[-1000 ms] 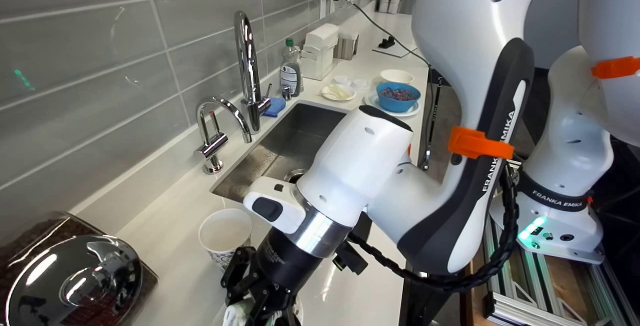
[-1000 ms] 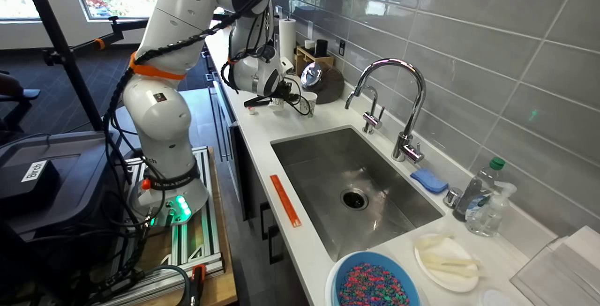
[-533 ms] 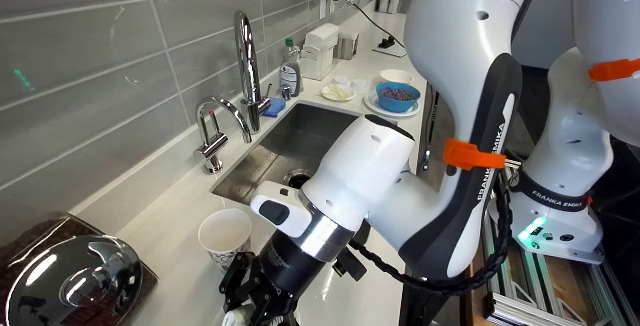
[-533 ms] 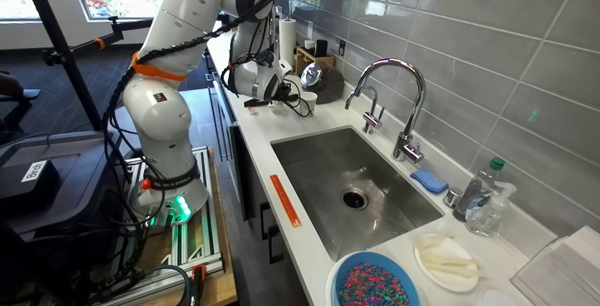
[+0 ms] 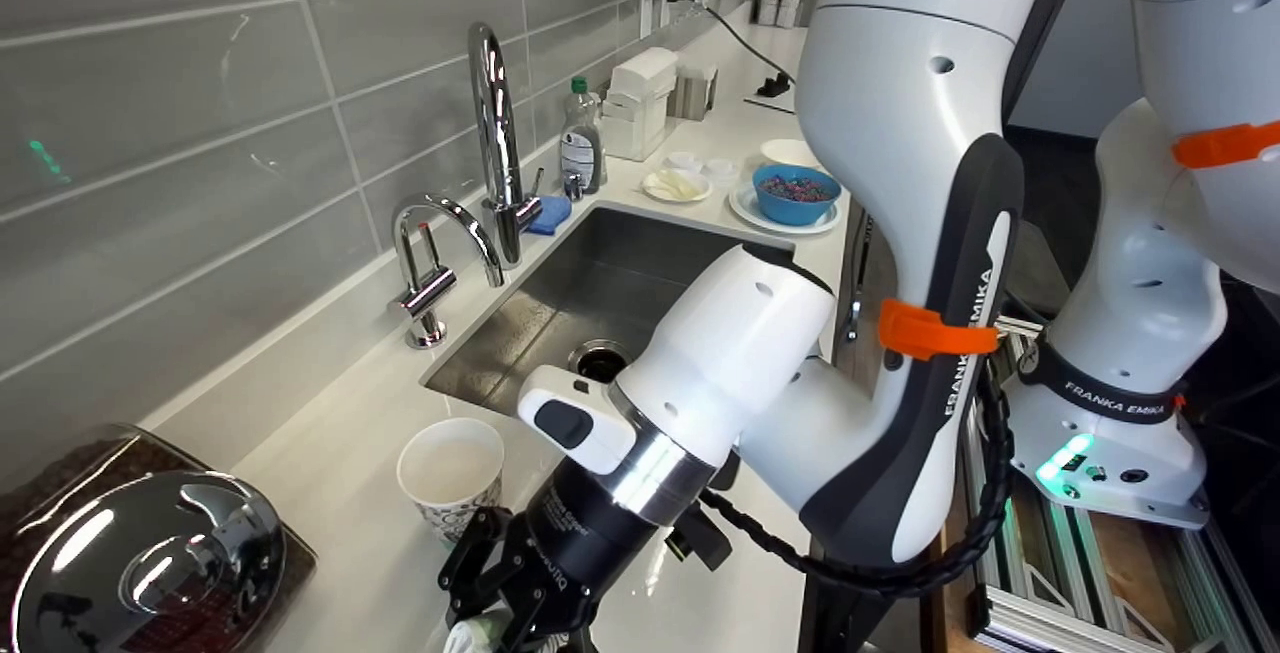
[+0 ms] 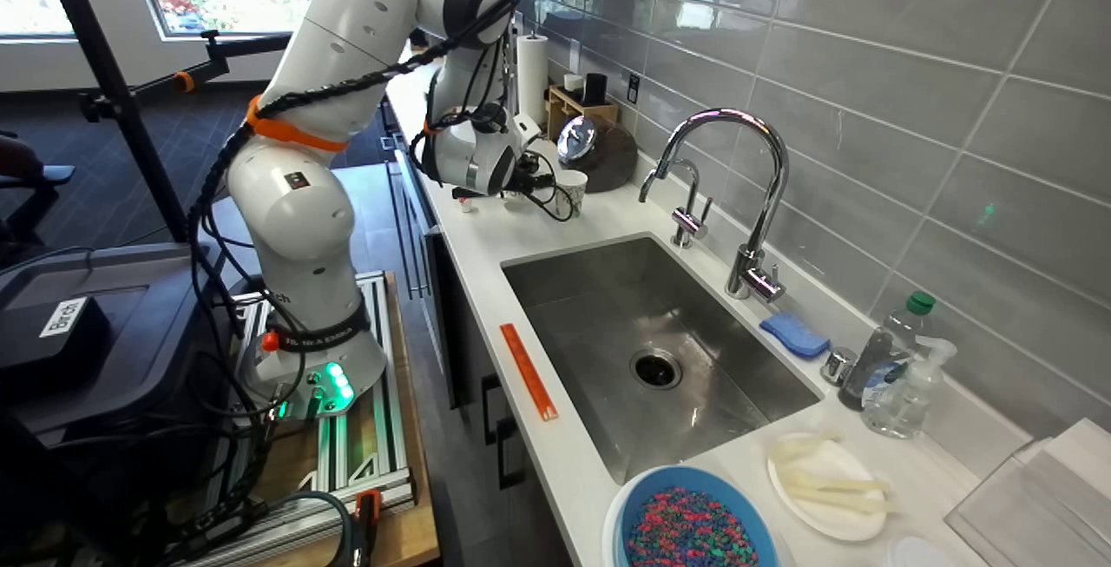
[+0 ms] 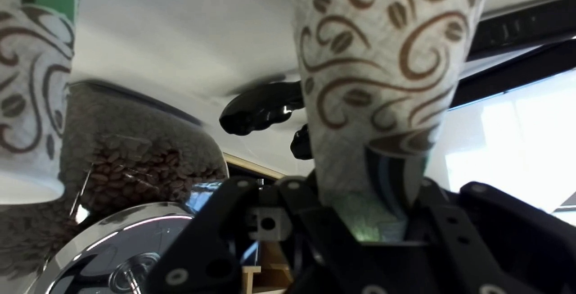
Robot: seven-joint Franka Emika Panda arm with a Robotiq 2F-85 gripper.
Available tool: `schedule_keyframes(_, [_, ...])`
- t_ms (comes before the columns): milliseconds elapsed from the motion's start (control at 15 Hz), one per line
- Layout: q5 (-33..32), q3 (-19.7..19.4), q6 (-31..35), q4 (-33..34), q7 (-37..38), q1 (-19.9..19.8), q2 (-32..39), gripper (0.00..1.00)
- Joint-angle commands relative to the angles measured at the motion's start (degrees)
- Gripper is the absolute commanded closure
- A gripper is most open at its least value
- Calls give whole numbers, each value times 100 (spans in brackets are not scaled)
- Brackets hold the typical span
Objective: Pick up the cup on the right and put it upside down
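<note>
Grey tiled wall (image 5: 150, 103) all along here, glossy in both exterior views, pale lines crossing it and a green glint (image 6: 987, 213) right there on the shine! Below runs the white worktop (image 5: 350, 503), dark cabinets (image 6: 473, 359) under its edge. And look at those windows (image 6: 247, 13) beyond, blazing bright over a dark floor (image 6: 95, 207), white patches of light (image 6: 686, 16) farther along the tiles.

this is a kitchen: a steel sink (image 6: 594, 328), with a tall chrome faucet (image 5: 500, 145) beside it, is let into a white table (image 6: 522, 239) before a grey tiled wall (image 6: 877, 85). a dish soap bottle (image 5: 580, 153) and blue sponge (image 6: 795, 335) sit near the sink; well apart stands what looks like a paper towel roll (image 6: 532, 76).
</note>
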Motion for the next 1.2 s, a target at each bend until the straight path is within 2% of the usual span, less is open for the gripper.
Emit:
schedule_keyframes(0, [-132, -142, 316, 16, -14, 102, 184, 62])
schedule_keyframes(133, [-132, -176, 396, 11, -21, 129, 200, 49])
schedule_keyframes(333, [-129, -209, 451, 6, -22, 150, 252, 35])
schedule_keyframes(467, [-111, -221, 472, -10, -13, 157, 284, 40])
schedule_keyframes(600, [-75, -245, 483, -42, -23, 182, 285, 38])
schedule_keyframes(667, [-45, -264, 493, -70, -36, 200, 262, 23])
schedule_keyframes(733, [-4, -296, 507, -111, -61, 231, 218, 12])
schedule_keyframes(800, [44, -333, 509, -156, -84, 268, 163, 12])
schedule_keyframes(933, [128, -415, 560, -246, -138, 337, 87, 1])
schedule_keyframes(1133, [198, -511, 653, -390, -189, 407, 5, 0])
